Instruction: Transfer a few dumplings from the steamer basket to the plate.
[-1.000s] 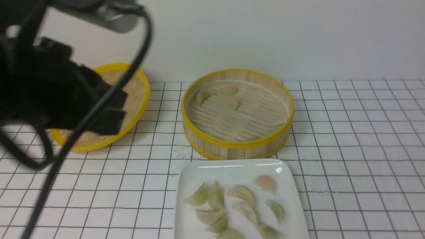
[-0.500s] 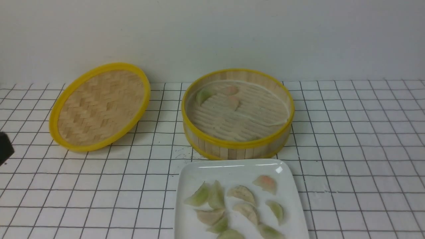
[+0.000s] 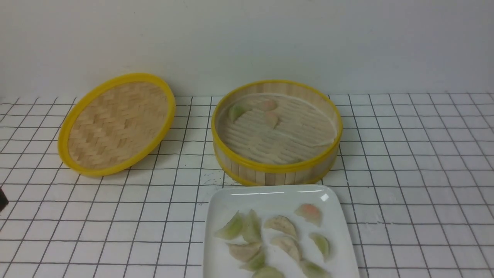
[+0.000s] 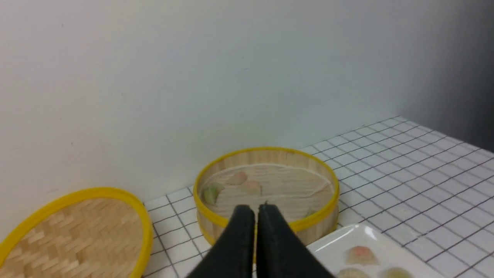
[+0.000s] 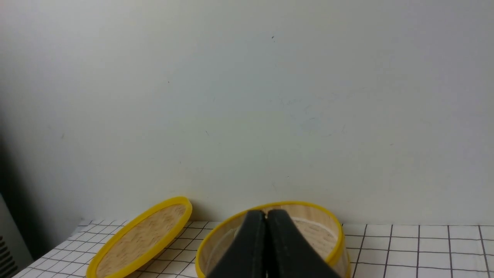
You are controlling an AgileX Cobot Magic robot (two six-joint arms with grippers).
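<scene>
The steamer basket (image 3: 276, 168) stands mid-table and holds three dumplings at its far left: a green one (image 3: 235, 112) and two pinkish ones (image 3: 266, 105). The white plate (image 3: 270, 199) sits just in front of it with several dumplings (image 3: 283, 224) on it. My left gripper (image 4: 256, 210) is shut and empty, held back from the basket (image 4: 266, 150) and the plate (image 4: 347, 235). My right gripper (image 5: 266, 213) is shut and empty, with the basket (image 5: 301, 204) beyond its tips. Neither gripper shows in the front view.
The shallow woven lid (image 3: 115, 123) leans against the back wall to the left of the basket. A dark sliver of my left arm (image 3: 2, 200) shows at the left edge. The table is a white grid-tiled surface.
My left arm, which filled the left of the front view a second ago, has pulled back out to the left. Only a sliver remains. Dumplings, basket and plate have not moved.
</scene>
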